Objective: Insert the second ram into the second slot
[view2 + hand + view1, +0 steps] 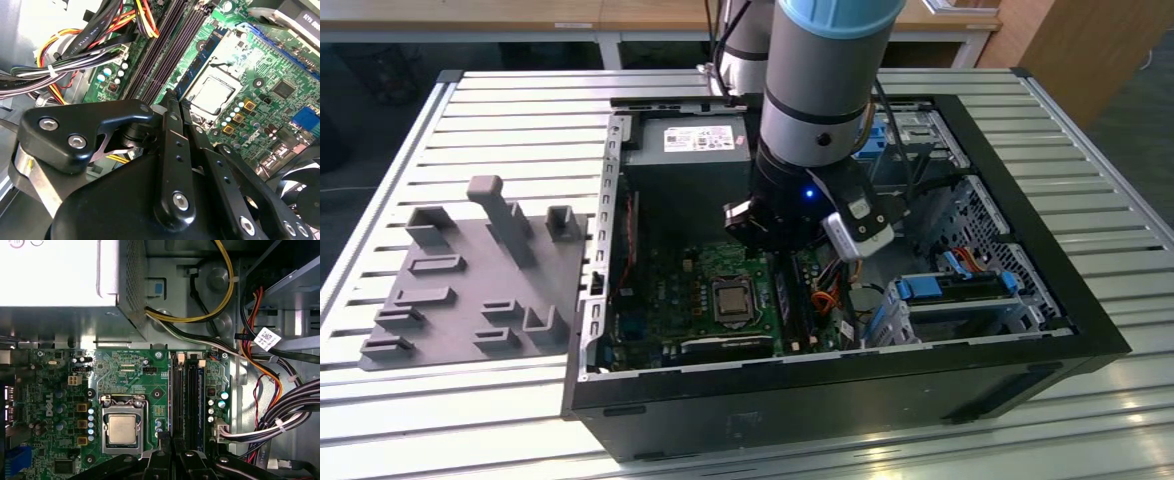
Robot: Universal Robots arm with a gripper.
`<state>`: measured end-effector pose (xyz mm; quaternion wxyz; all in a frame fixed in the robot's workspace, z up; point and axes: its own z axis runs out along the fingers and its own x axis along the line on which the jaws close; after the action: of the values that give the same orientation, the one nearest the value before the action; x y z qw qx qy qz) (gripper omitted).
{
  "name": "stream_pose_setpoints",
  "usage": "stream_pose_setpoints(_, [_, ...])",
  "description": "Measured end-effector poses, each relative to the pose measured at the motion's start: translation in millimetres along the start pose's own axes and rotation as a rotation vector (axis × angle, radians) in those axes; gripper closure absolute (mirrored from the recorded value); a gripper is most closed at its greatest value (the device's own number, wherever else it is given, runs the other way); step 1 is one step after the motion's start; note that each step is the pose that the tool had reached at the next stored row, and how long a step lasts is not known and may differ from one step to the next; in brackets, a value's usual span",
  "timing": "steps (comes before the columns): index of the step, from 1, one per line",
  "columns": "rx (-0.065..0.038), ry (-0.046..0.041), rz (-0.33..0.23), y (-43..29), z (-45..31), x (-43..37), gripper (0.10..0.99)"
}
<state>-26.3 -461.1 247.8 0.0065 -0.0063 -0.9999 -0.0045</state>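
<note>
In the exterior view my gripper (781,250) reaches down into the open computer case (854,365), over the motherboard's memory slots (785,300). In both wrist views its two black fingers lie close together, with only a thin gap, so the gripper (175,100) (172,440) looks shut. In the second wrist view a long blue ram (199,56) with dark chips stands on edge along the dark slots (155,50), on the side of the processor socket (212,95). My fingertips sit right at its near end. Whether they touch it I cannot tell.
Bundled black, yellow and red cables (75,60) crowd the far side of the slots from the socket. The power supply (687,140) sits at the case's back, and a drive cage with blue parts (961,290) on the exterior view's right. Left of the case lies a grey fixture plate with pegs (467,275).
</note>
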Motion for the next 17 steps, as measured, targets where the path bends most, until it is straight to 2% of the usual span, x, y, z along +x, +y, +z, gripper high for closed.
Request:
stream_pose_setpoints(8, [0.003,0.0006,-0.006,-0.5,2.9,-0.9,0.949])
stream_pose_setpoints(12, [0.003,0.0006,-0.006,-4.8,5.4,-1.0,0.949])
stream_pose_setpoints(17, [0.005,0.0007,-0.006,-5.4,7.6,-1.0,0.949])
